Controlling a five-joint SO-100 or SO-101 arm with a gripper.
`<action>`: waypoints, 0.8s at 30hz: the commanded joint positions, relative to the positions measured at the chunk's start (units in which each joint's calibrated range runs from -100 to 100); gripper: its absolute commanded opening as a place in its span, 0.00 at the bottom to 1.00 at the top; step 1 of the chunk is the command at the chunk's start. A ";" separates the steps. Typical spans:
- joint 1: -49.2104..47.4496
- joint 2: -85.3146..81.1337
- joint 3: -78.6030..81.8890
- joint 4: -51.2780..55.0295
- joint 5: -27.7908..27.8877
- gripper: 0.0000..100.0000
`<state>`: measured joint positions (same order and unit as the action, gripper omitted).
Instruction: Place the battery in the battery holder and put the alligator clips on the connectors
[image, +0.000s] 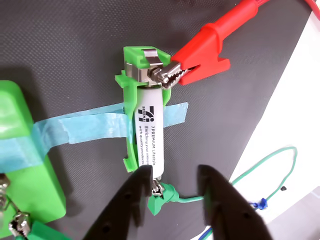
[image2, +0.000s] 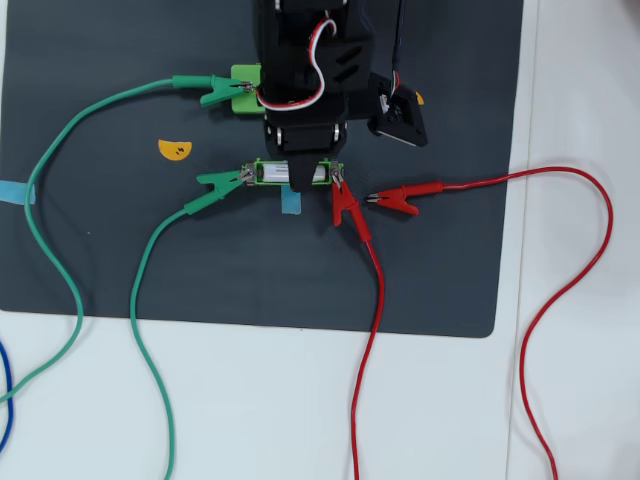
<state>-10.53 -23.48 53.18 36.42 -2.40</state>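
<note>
The battery (image: 151, 127) lay seated in the green holder (image: 131, 107), which blue tape (image: 90, 127) pinned to the dark mat (image2: 420, 280), presumably so it wouldn't slide. A red clip (image: 200, 57) bit the metal tab at one end and a green clip (image: 162, 196) gripped the other. A second red clip (image2: 400, 196) lay loose nearby in the overhead view. The gripper (image: 175, 175) hung spread open over the battery's lower end, grasping nothing.
</note>
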 joint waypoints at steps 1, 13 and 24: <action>0.38 -4.04 -0.37 0.58 0.29 0.02; 3.21 -4.55 -0.28 0.32 1.70 0.01; 3.21 1.91 -0.81 -2.86 1.75 0.01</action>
<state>-8.17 -23.48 53.18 36.68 -0.85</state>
